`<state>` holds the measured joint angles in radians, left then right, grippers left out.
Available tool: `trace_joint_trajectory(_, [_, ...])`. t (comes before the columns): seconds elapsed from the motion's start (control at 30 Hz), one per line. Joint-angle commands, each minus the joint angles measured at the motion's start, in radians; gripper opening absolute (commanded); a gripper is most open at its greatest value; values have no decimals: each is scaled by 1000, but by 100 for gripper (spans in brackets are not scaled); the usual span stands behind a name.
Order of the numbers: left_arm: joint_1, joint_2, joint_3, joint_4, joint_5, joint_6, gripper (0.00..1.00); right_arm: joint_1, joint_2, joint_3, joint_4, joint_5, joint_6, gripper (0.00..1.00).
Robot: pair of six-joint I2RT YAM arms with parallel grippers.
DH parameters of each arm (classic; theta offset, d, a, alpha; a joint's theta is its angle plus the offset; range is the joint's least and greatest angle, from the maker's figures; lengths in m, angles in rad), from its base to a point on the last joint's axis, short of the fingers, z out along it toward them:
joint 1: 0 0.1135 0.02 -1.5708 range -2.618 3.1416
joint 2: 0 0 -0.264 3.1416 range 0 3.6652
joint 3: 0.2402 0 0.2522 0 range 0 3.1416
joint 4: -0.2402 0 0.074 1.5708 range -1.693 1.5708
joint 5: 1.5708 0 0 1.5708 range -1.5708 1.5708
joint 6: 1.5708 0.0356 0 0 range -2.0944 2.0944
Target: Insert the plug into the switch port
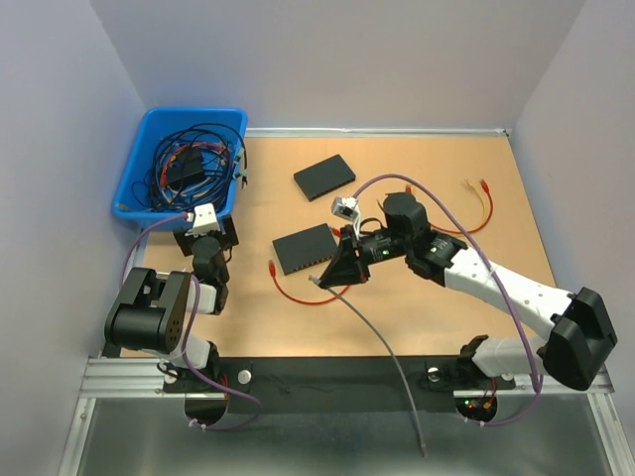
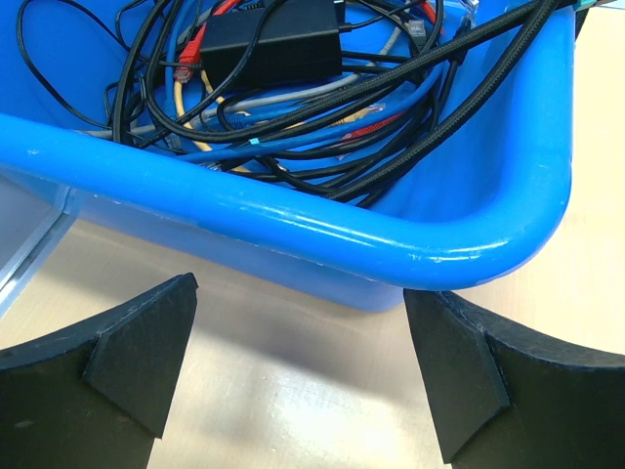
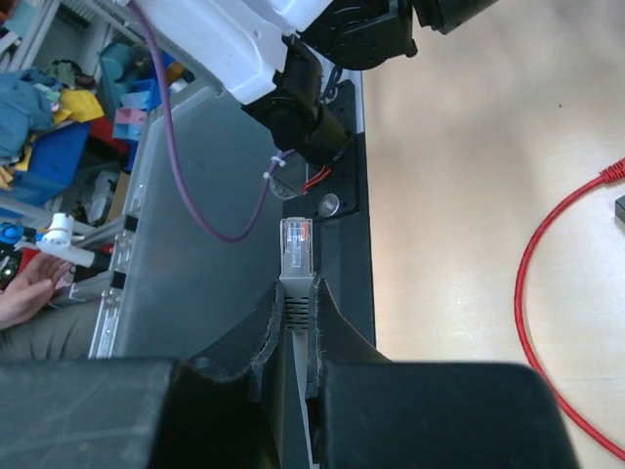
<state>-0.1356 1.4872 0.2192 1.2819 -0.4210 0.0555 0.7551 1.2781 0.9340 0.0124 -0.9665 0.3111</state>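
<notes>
The right end effector (image 3: 298,293) is clenched on a grey cable (image 1: 382,347) just behind its clear plug (image 3: 296,239), which sticks out past the fingertips. The plug hangs above the worktop (image 1: 446,159) near its middle, just beside the near edge of the black switch (image 1: 305,248), and points toward the left. A red cable (image 1: 298,295) lies on the worktop close by. The left end effector (image 2: 298,293) is released, its jaws spread wide before the rim of the blue bin (image 2: 293,210) at the far left corner.
</notes>
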Motion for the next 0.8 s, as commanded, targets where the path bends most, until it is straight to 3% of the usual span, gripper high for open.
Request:
trace_joint_trajectory(0.0, [2,-18,0,336,-19,12,99,13,-39,-17,46,76,22,1])
trace_joint_trajectory(0.2, [2,-18,0,335,-19,12,99,15,-13,-73,44,230,14,1])
trace_joint_trajectory(0.77, [-2,-31,-10,361,0,32,99,27,-100,-113,-5,310,59,0])
